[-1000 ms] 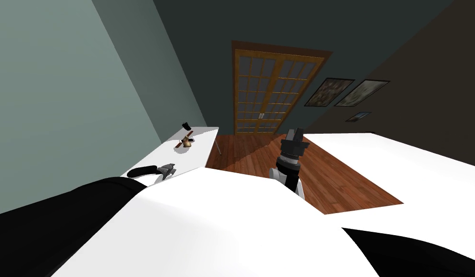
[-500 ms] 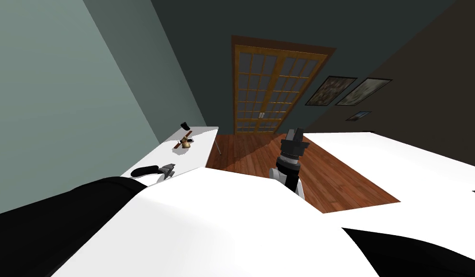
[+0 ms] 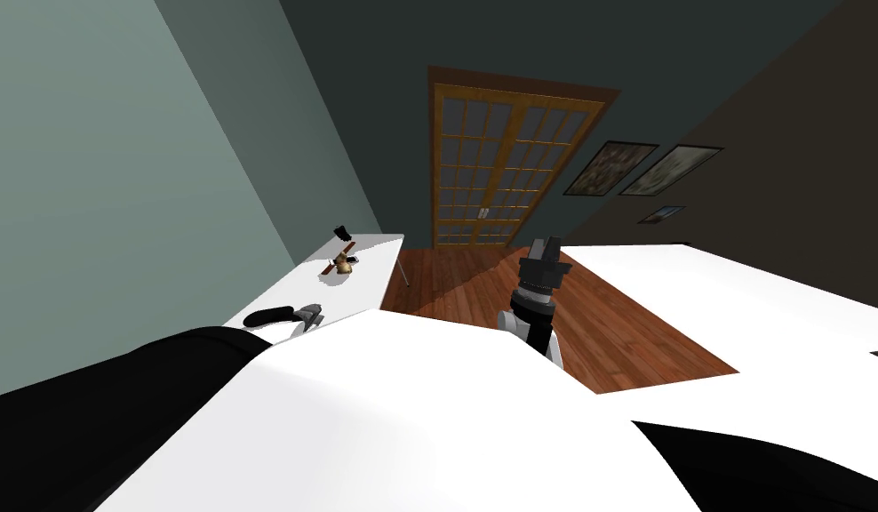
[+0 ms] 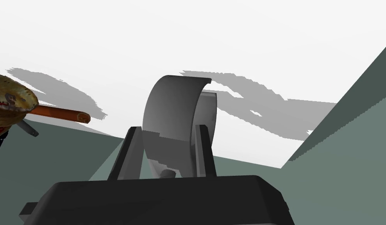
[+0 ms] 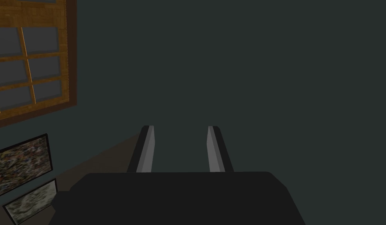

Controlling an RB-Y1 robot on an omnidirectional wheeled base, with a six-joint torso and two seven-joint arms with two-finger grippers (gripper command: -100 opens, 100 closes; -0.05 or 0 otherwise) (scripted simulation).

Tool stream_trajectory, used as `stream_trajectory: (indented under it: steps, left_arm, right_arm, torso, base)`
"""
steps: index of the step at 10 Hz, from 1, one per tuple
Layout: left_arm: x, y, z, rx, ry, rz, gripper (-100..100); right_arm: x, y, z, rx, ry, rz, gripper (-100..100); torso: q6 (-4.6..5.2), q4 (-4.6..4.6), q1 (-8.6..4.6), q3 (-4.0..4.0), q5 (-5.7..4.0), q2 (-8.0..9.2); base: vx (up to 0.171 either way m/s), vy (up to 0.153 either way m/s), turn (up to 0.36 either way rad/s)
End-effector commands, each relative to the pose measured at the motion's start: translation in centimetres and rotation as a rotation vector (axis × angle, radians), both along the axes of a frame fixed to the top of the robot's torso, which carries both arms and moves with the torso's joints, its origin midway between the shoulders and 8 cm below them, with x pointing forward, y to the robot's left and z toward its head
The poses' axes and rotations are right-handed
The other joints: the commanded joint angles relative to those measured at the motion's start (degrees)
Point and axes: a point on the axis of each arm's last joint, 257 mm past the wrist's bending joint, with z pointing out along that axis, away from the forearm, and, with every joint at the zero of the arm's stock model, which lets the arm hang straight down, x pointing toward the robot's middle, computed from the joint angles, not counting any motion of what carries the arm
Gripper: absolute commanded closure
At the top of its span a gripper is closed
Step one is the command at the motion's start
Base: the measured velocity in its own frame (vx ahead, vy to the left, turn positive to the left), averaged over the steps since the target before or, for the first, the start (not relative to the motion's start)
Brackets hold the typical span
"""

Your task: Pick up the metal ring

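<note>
A wide grey metal ring (image 4: 170, 109) stands on edge on the white table (image 4: 196, 35) between the two fingers of my left gripper (image 4: 168, 129). Both fingers are still wide open around it, so the gripper is not shut on it. In the head view the left gripper (image 3: 309, 313) sits low at the near end of the table (image 3: 375, 258), at the left. My right gripper (image 3: 544, 249) is raised in the middle of the room, pointing away from the table. In its own wrist view the right gripper (image 5: 180, 148) is open with nothing between the fingers.
Further along the table lie a brown bowl-like thing (image 4: 10, 103) with a reddish stick (image 4: 65, 114), seen together as a brown clump (image 3: 342, 262), and a small dark object (image 3: 343, 233). A grey-green wall (image 3: 117, 178) runs beside the table. A wide white surface (image 3: 766, 293) lies to the right, wooden double doors (image 3: 499, 169) ahead.
My left forearm has come down a little toward the table top. The head view shifted slightly a second ago. The right arm has stayed put.
</note>
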Motion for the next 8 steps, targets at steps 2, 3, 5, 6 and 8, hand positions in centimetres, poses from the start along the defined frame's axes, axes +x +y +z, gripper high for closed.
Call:
stream_trajectory:
  steps: [2, 3, 5, 6, 8]
  left_arm:
    - [0.0, 0.0, 0.0, 0.000, 0.000, 0.000, 100]
    - [0.0, 0.0, 0.0, 0.000, 0.000, -0.001, 0]
    - [-0.1, -0.7, 1.0, -0.001, 0.002, -0.007, 100]
    - [-0.1, -0.9, 1.3, -0.002, 0.003, -0.008, 100]
    - [-0.1, -0.8, 1.2, -0.001, 0.002, -0.008, 0]
  right_arm:
    - [0.0, 0.0, 0.0, 0.000, 0.000, 0.000, 0]
    - [0.0, 0.0, 0.0, 0.000, 0.000, 0.000, 0]
    - [0.0, 0.0, 0.0, 0.000, 0.000, 0.000, 0]
    - [0.0, 0.0, 0.0, 0.000, 0.000, 0.000, 0]
    - [0.0, 0.0, 0.0, 0.000, 0.000, 0.000, 0]
  torso:
    - [-0.01, 0.00, 0.00, 0.00, 0.00, 0.00]
    - [-0.01, 0.00, 0.00, 0.00, 0.00, 0.00]
    - [-0.03, 0.01, -0.06, 0.01, -0.03, 0.01]
    - [-0.03, 0.01, -0.11, 0.01, -0.04, 0.01]
    - [-0.03, 0.00, -0.08, 0.01, -0.03, 0.01]
  base:
    - [0.000, 0.000, 0.000]
    - [0.000, 0.000, 0.000]
    - [0.001, -0.012, 0.026]
    - [0.001, -0.017, 0.019]
    - [0.000, -0.004, 0.002]
